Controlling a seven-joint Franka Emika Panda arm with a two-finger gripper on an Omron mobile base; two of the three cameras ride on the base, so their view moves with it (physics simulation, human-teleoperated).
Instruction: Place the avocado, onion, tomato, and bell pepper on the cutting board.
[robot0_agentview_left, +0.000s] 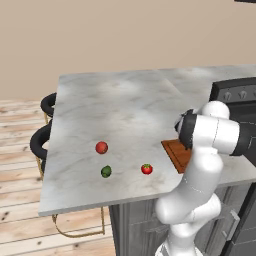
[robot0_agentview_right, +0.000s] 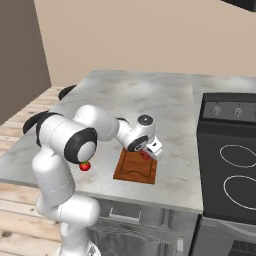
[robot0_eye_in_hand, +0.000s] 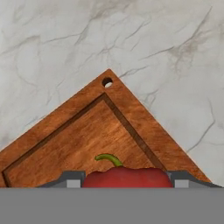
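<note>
Clamped between the tool's (robot0_eye_in_hand: 126, 181) fingers: red pepper (robot0_eye_in_hand: 127, 177), green stem up, just above the board (robot0_eye_in_hand: 65, 144). Judged light, glossy and hollow, so best gripped across its broad body, gently. Farther off on the bench (robot0_agentview_left: 125, 105), well apart from the board: tomato (robot0_agentview_left: 146, 169), avocado (robot0_agentview_left: 106, 171), reddish onion (robot0_agentview_left: 101, 147). Looked firm, round, prone to roll; best pinched across the middle.

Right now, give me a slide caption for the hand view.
Gripper holding red bell pepper above grooved reddish-brown wooden cutting board on grey marble counter.
</note>
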